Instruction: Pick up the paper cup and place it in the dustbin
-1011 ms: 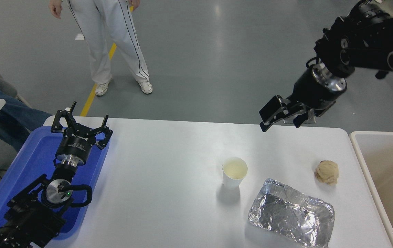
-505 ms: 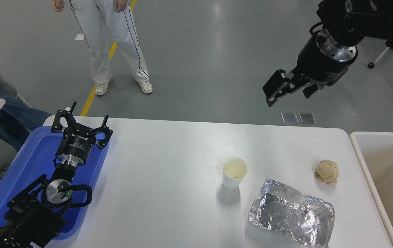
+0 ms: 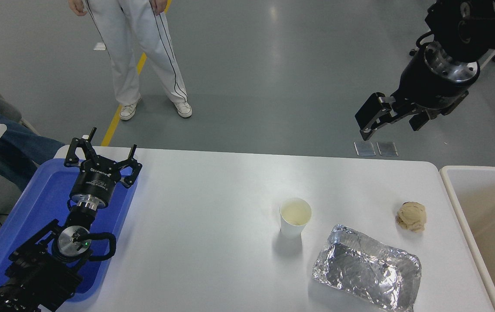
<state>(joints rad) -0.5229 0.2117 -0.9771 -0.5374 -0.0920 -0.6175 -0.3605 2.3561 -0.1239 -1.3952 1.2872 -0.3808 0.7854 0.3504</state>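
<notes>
The right gripper hangs high above the floor beyond the table's far edge, its fingers spread apart with nothing between them. The landmark here is the paper cup: the gripper sits well beyond it and off to the right, nowhere near contact. The cup stands upright on the white table, mouth up, pale cream inside, apparently empty.

It will likely be very light and thin-walled, so a hard squeeze would crush or oval it, and a nudge from one finger could tip or skate it across the smooth tabletop. The sensible hold is across the upper wall just under the rolled rim, where the paper is stiffest, fingers straddling it evenly.

Just beside the cup, nearer the camera and to its right, lies a crinkled foil tray, close enough to crowd an approach from that side. Farther right sits a crumpled paper ball, and past that, at the table's right end, the dustbin. The left gripper is parked far to the cup's left over a blue tray, fingers open and empty
</notes>
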